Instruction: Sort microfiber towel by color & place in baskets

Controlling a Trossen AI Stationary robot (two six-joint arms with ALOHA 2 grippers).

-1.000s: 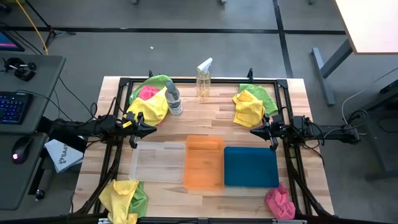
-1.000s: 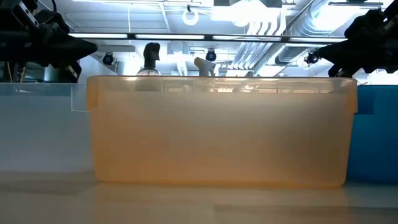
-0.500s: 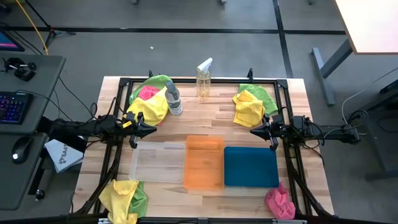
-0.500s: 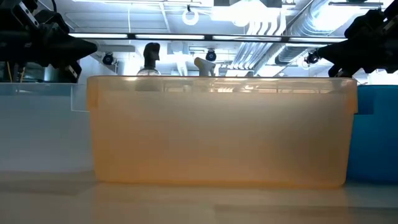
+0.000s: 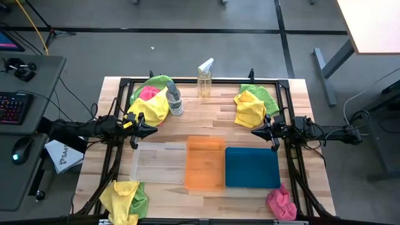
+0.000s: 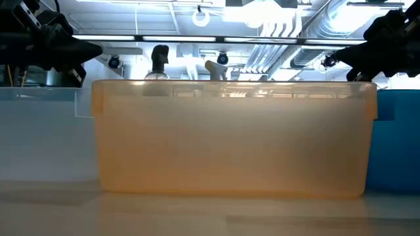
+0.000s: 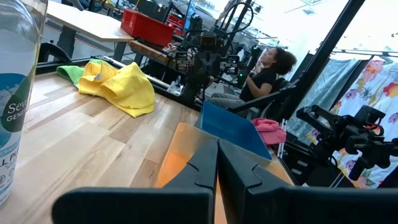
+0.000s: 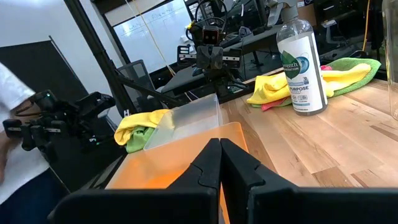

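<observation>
Your left gripper [image 5: 152, 130] hangs just off the back left corner of the clear basket [image 5: 158, 163], fingers pressed together and holding nothing. Directly behind it lies a yellow, pink and green towel pile [image 5: 150, 100], with a labelled bottle [image 5: 174, 100] beside that pile.

Your right gripper [image 5: 255, 131] is likewise clenched and empty, just behind the back edge of the dark blue basket [image 5: 251, 167]. A yellow and green towel pile [image 5: 253, 104] lies just behind it.

Between the two grippers, toward the table front, sits the orange basket [image 5: 205, 162], flanked by the other two. A spray bottle [image 5: 204, 79] stands at the back edge.
</observation>
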